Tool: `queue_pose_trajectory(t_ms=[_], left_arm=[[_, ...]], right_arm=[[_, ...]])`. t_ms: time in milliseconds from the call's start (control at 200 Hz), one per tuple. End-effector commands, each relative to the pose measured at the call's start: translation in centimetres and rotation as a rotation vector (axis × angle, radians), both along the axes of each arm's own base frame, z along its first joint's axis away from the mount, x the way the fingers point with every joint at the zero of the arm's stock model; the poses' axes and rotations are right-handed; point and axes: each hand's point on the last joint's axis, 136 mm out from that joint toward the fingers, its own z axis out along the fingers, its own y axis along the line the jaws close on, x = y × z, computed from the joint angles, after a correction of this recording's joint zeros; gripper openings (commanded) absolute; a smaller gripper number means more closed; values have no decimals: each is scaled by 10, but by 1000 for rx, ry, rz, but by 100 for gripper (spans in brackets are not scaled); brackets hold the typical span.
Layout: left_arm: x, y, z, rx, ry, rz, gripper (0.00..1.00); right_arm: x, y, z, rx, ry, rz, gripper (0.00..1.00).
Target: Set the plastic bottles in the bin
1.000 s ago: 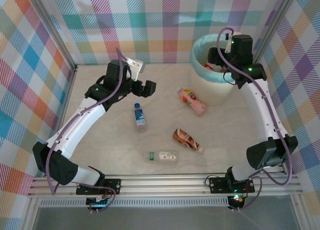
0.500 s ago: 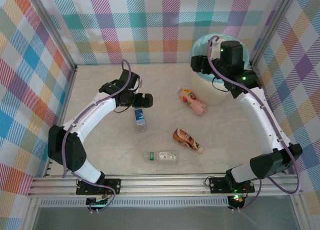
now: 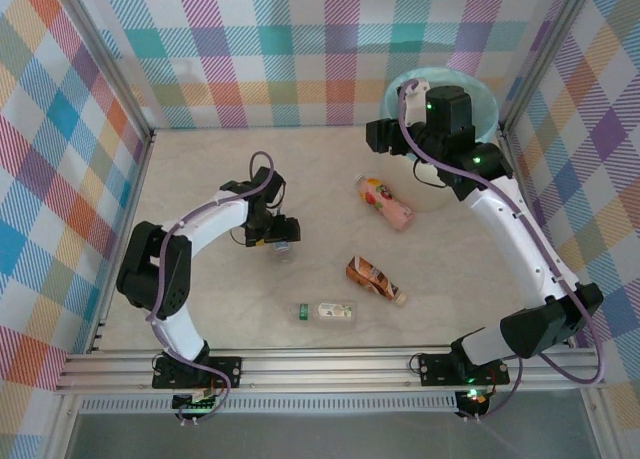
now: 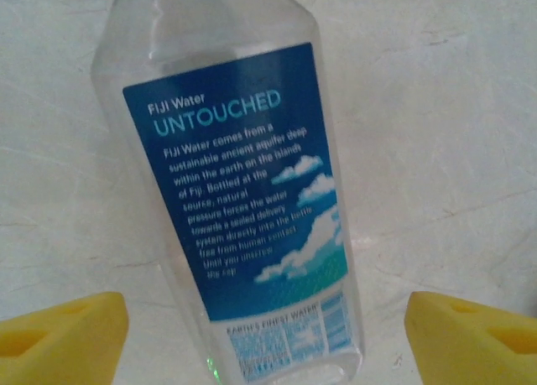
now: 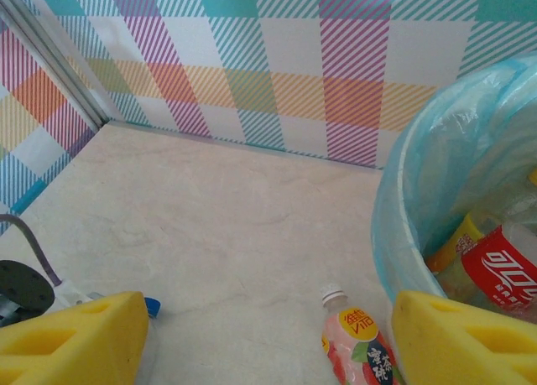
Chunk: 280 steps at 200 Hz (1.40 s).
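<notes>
Seen from above: a pale marble-look table (image 3: pixel 200 169) is being enclosed by pastel plaid walls (image 3: pixel 300 39). Two white robot arms are being extended from the near edge: the L arm (image 3: pixel 200 219) is bending in toward mid-table, and the R arm (image 3: pixel 520 239) is stretching to the far R corner. In that corner the bin (image 3: pixel 482 91), round, white and lined w/ a mint-green bag, is standing, partly covered by the R arm. Inside it, a red-label bottle (image 5: pixel 503 267) and an orange bottle (image 5: pixel 457 241) are being shown by the R wrist cam. Four plastic bottles are lying flat on the table: a pink bottle (image 3: pixel 385 201) just beside the bin, a brown bottle (image 3: pixel 375 279) nearer the middle, a clear green-label bottle (image 3: pixel 322 311) closest to the arm bases, and a clear blue-label bottle (image 4: pixel 243 200) under the L gripper (image 3: pixel 280 231). That gripper's jaws are being held parted, w/ yellow pads (image 4: pixel 59 339) on either side of the bottle's lower end and a gap showing on each side; nothing is being gripped. The R gripper (image 5: pixel 268 339) is hanging above the table just L of the bin, jaws wide, nothing btwn them.
</notes>
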Motion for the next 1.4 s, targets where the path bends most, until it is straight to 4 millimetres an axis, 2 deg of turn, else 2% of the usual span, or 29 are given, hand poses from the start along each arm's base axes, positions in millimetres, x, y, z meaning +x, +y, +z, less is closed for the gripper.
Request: queue_pose_trajectory(t_ms=[0,210,345,550,755,865,1025,1250,1395], left_arm=[[0,-1,-10,-27,27,11,79],[0,4,-20,-7,43,7,70],[0,5,-19,-8,38,5,66],[4,9,-4,-6,-13,-9,61],[11,9,24,-10,-114,-62,60],[15,6,46,-39,-194,-91,59],[17,-11,96,-146,-367,-183,58],[-5,-43,173,-213,-656,-436,57],[-22,-57,212,-248,-806,-532,57]], right_arm=[[2,6,-2,-8,-15,23,77],[1,4,-4,-12,-15,21,77],[0,3,-1,-13,-26,18,77],[-1,2,5,-6,-42,14,77],[-2,5,10,15,-52,27,77],[-4,6,13,28,-56,34,77],[-7,16,17,64,-55,85,77],[-30,61,27,194,-31,366,76],[-45,83,31,239,-30,506,75]])
